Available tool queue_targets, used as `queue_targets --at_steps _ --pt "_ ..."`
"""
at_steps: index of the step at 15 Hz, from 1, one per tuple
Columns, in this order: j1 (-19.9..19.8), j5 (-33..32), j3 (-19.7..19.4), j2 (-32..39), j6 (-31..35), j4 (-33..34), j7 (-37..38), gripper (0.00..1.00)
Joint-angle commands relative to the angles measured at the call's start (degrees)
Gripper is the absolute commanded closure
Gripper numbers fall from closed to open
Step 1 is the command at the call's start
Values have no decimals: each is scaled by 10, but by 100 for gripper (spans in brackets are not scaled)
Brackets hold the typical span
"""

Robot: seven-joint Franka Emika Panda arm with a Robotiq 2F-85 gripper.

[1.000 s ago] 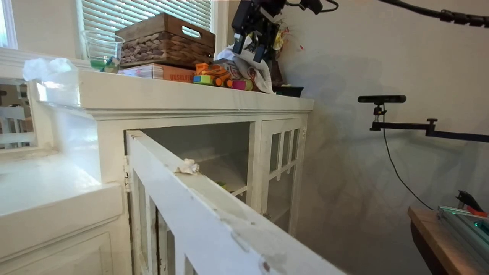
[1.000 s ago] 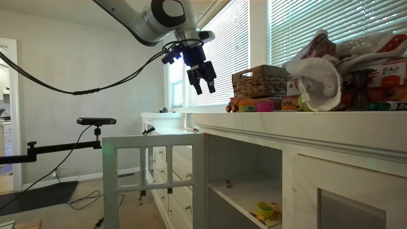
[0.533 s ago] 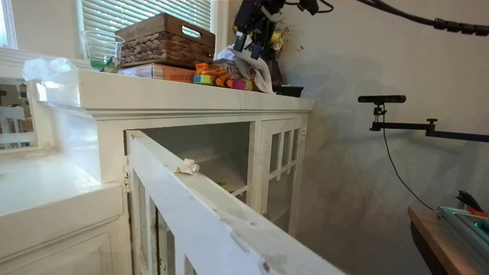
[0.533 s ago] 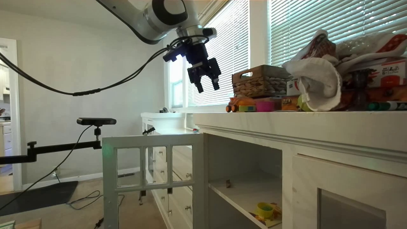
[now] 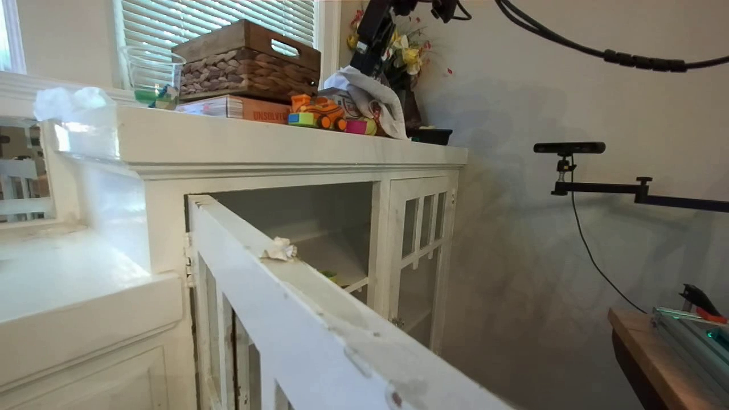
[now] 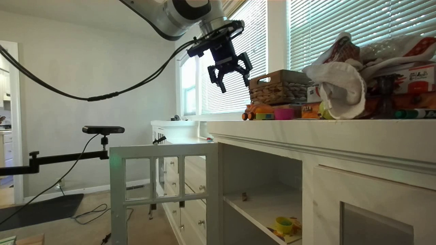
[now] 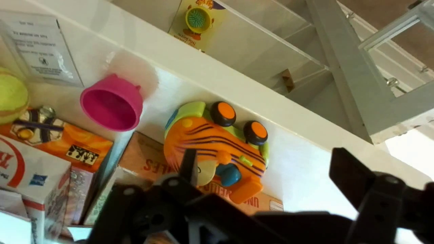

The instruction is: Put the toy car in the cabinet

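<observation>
none of transfer was done: striped orange plastic toy car (image 7: 213,144) sat atop opened cream-white wooden cabinet (image 6: 327,137); black two-fingered gripper (image 6: 235,87) hung spread, empty; grasp, placing remained.

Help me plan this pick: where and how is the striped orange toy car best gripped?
Probably grip the toy car by its striped body above the wheels, coming from above, gripper turned across the width: the car stands upright, looks longer than wide, top uncovered. The brown box close behind may cramp this.

place: home | signs: window blinds (image 6: 361,20), white glass-paned cabinet (image 6: 327,139), wicker basket (image 5: 228,74), flowers (image 5: 411,57), toy car (image 7: 213,140)
</observation>
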Motion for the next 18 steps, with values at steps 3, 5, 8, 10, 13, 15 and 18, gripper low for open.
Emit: queue_targets --at_steps 3,5,8,10,13,15,18 --pt "5 30 -12 75 -22 84 -172 0" --pt "-2 -17 -8 95 -15 103 -99 0" --pt "-5 0 -5 82 -4 80 -120 0" --pt "-6 -1 -5 89 -4 87 -118 0" --pt "-11 8 -6 97 7 97 -158 0" --pt "-14 16 -7 103 14 103 -195 0" --pt "-18 36 -5 107 21 103 -249 0"
